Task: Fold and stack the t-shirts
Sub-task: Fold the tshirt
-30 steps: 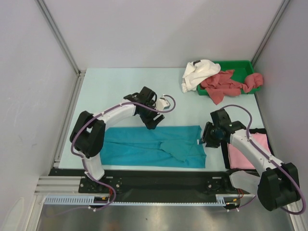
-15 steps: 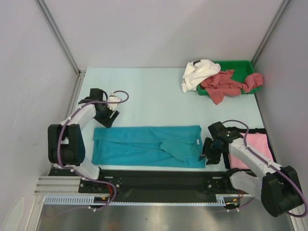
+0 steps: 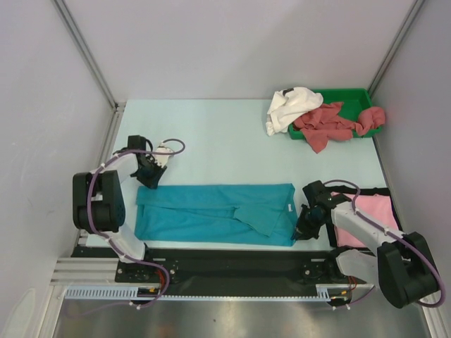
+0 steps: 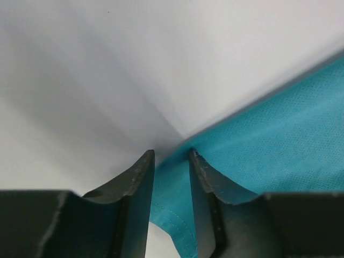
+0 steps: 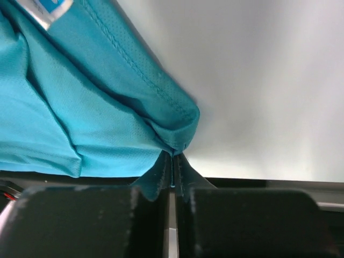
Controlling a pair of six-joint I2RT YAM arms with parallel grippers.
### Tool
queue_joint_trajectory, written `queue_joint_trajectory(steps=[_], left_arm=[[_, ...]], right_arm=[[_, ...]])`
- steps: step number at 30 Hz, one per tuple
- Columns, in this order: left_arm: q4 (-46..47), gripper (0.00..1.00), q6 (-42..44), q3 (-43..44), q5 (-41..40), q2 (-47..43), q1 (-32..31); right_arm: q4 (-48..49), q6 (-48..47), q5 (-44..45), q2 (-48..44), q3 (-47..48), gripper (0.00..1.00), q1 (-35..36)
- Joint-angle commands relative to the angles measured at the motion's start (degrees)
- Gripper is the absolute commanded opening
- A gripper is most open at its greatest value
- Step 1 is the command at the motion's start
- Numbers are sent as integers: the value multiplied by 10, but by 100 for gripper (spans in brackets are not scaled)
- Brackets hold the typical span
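Observation:
The teal-blue t-shirt (image 3: 218,211) lies flat in a long band near the table's front edge. My left gripper (image 3: 146,176) sits low at its far left corner. In the left wrist view the left gripper (image 4: 171,156) is open, its jaws a little apart with the shirt's corner (image 4: 279,140) between them. My right gripper (image 3: 304,225) is at the shirt's near right corner. In the right wrist view the right gripper (image 5: 173,156) is shut on a bunched edge of the teal cloth (image 5: 80,107). A folded light pink t-shirt (image 3: 366,218) lies to the right.
A green tray (image 3: 352,95) stands at the back right. A white t-shirt (image 3: 290,105) hangs over its left rim. Crumpled dusty-red t-shirts (image 3: 328,125) spill over its front. A black mat (image 3: 384,191) lies under the pink shirt. Walls close both sides.
My left arm swung from the shirt's middle to its far left corner and lowered there. My right gripper moved nearer and down onto the near right corner and pinched it.

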Motion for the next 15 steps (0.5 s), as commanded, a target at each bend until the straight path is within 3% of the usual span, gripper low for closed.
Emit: queue_joint_trajectory(steps=[1,3,4,6,15], left_arm=[[-34,30,44,-58,53,-9,6],[-42,24,61,-73,63,-22,5],[-50,12,65,-87,68,-24,6],[-53,0,68,-102,70,-33,5],[-107,4,97,-135,121,-65,-13]], right_arm=[[46,-14,24,29,9,0,-23],[52,-30,29,43,19,0,-33],[58,-37,29,55,23,0,-42],[79,-55,30,95,42,0,-51],[105,-149,41,320,247,0,-64]])
